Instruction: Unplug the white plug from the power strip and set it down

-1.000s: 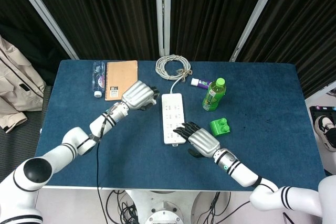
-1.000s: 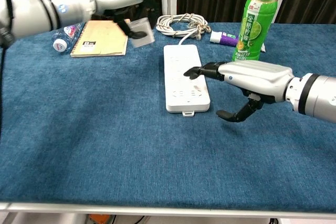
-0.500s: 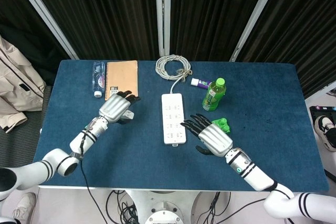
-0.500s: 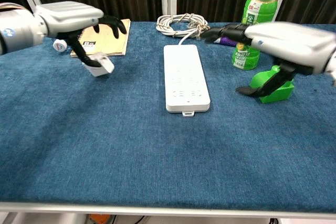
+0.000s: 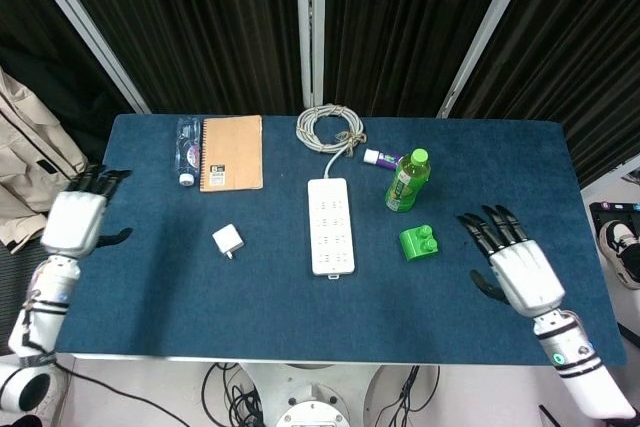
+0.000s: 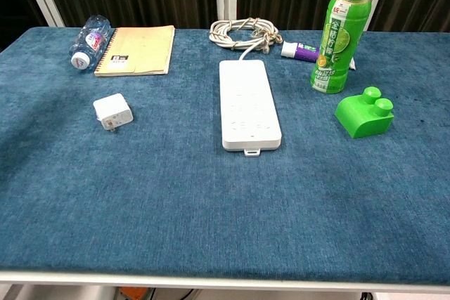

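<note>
The white plug (image 5: pixel 228 241) (image 6: pixel 113 112) lies on the blue table to the left of the white power strip (image 5: pixel 330 224) (image 6: pixel 247 103), apart from it. No plug sits in the strip. In the head view my left hand (image 5: pixel 76 220) hangs at the table's left edge, fingers spread and holding nothing. My right hand (image 5: pixel 519 271) hovers near the front right of the table, fingers also spread and empty. Neither hand shows in the chest view.
A brown notebook (image 5: pixel 231 152) and a small water bottle (image 5: pixel 187 149) lie at the back left. The strip's coiled cable (image 5: pixel 331 127) lies behind it. A green bottle (image 5: pixel 408 180), a green block (image 5: pixel 421 242) and a small white-capped purple tube (image 5: pixel 382 157) stand right of the strip.
My left hand has let go of the plug, which now lies on the table, and drawn back to the left edge. My right hand has pulled away to the right.
</note>
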Motion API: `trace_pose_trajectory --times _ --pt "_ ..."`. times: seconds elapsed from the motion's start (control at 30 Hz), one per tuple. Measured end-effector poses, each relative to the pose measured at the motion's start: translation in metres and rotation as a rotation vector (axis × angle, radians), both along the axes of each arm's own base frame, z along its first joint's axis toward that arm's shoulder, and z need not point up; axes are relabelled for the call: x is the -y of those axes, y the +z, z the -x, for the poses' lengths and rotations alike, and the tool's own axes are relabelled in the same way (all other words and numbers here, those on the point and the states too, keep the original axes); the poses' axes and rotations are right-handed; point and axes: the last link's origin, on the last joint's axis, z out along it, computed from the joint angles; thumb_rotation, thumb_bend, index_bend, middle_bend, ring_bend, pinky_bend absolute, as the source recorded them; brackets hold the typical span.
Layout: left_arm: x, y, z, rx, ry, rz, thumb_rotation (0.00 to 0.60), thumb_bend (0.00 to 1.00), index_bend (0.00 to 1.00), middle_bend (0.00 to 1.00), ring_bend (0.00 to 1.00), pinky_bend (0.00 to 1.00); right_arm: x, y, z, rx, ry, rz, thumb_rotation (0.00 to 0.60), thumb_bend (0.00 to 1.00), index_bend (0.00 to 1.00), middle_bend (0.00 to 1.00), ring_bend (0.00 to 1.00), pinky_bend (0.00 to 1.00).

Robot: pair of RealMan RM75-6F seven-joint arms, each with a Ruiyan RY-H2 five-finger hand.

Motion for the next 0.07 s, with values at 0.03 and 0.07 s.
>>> trace_pose_trajectory --times 0.03,0.07 --pt "0.0124 0.0052 0.0076 -0.005 0.029 -0.019 0.600 0.12 0.16 0.20 0.10 0.17 -0.0053 0.0034 0.0055 0.007 -0.026 0.015 0.600 0.26 0.01 0.12 0.00 0.00" --pt "0.0216 0.0076 0.0124 -0.006 0.048 -0.031 0.600 0.12 0.16 0.20 0.10 0.16 -0.0122 0.0069 0.0124 0.019 -0.057 0.031 0.600 0.26 0.01 0.12 0.00 0.00"
